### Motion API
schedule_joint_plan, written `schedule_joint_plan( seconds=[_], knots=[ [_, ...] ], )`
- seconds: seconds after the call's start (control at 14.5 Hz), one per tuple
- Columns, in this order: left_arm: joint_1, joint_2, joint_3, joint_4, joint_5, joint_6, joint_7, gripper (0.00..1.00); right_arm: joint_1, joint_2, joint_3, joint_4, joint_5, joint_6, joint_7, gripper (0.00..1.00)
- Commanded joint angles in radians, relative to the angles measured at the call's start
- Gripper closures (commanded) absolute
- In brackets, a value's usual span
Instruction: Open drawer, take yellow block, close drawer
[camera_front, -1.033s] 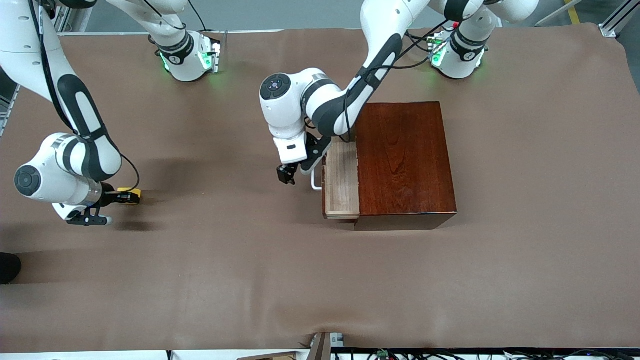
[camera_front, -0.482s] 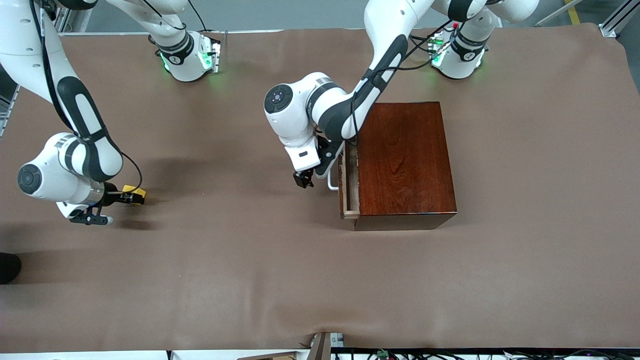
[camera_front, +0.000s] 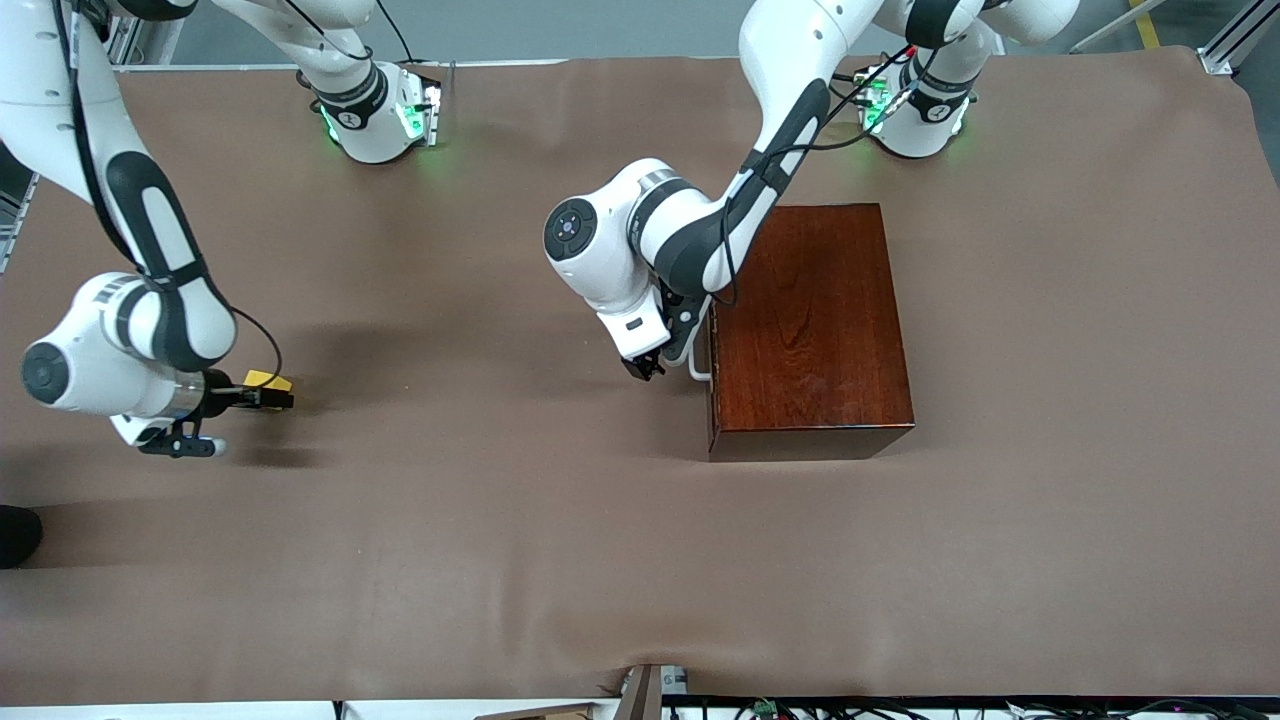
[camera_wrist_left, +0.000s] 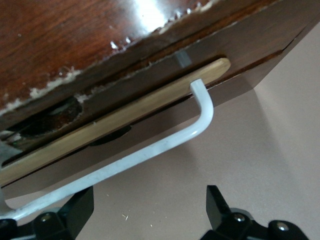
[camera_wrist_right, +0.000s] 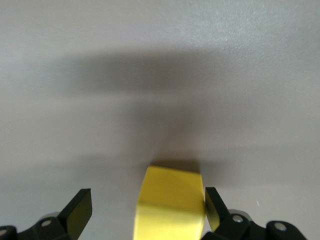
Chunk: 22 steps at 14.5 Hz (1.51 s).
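the drawer (camera_front: 711, 350) sits flush in the box (camera_front: 808, 325), so closing looks done. the left gripper (camera_wrist_left: 150, 215) is at the handle (camera_wrist_left: 150, 150) with jaws spread and nothing between them. the block (camera_wrist_right: 171, 202) lies on the table (camera_front: 500, 520) at the right arm's end, between the parted fingers of the right gripper (camera_wrist_right: 148, 210), one finger touching or just beside it. judged from this, only the retreat of both arms is left.

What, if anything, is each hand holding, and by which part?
Nothing. The right hand is open around the block on the table; the left hand is open beside the handle.
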Motion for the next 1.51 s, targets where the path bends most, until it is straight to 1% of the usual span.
schedule_joint_plan(
  seconds=[0.0,0.07,0.28,0.34,0.55,0.69,0.83,0.96,1.03,1.17,1.31,1.45],
  knots=[
    [0.006,-0.022,0.000,-0.009,0.025,-0.046,0.011,0.00,-0.002,-0.033,0.014,0.087,0.016,-0.137,-0.001,0.00],
    [0.006,-0.036,0.001,-0.009,0.025,-0.046,0.036,0.00,0.007,-0.037,0.014,0.117,0.015,-0.172,-0.001,0.00],
    [0.011,-0.122,-0.009,-0.010,0.015,-0.048,0.151,0.00,0.013,-0.057,0.014,0.222,0.015,-0.285,-0.001,0.00],
    [0.011,-0.148,-0.009,-0.012,0.015,-0.048,0.192,0.00,0.015,-0.069,0.016,0.240,0.016,-0.316,-0.001,0.00],
    [0.014,-0.219,-0.005,-0.021,0.012,-0.068,0.313,0.00,0.042,-0.146,0.013,0.254,0.012,-0.330,0.002,0.00],
    [0.043,-0.280,-0.006,-0.043,0.013,-0.101,0.411,0.00,0.042,-0.183,0.013,0.254,0.010,-0.333,0.004,0.00],
    [0.063,-0.352,-0.003,-0.104,0.016,-0.108,0.519,0.00,0.044,-0.220,0.014,0.254,0.007,-0.352,0.004,0.00],
    [0.104,-0.451,-0.003,-0.191,0.019,-0.106,0.660,0.00,0.067,-0.267,0.011,0.254,-0.004,-0.388,0.004,0.00],
    [0.139,-0.505,-0.006,-0.232,0.019,-0.106,0.768,0.00,0.076,-0.299,0.011,0.254,-0.017,-0.410,0.006,0.00],
    [0.184,-0.593,-0.008,-0.305,0.013,-0.108,0.936,0.00,0.087,-0.362,0.016,0.254,-0.072,-0.454,0.006,0.00],
    [0.224,-0.671,-0.008,-0.381,0.013,-0.108,1.043,0.00,0.093,-0.421,0.016,0.253,-0.074,-0.528,0.006,0.00],
    [0.285,-0.746,-0.008,-0.450,0.013,-0.108,1.177,0.00,0.105,-0.467,0.022,0.253,-0.077,-0.562,0.004,0.00]
  ],
)
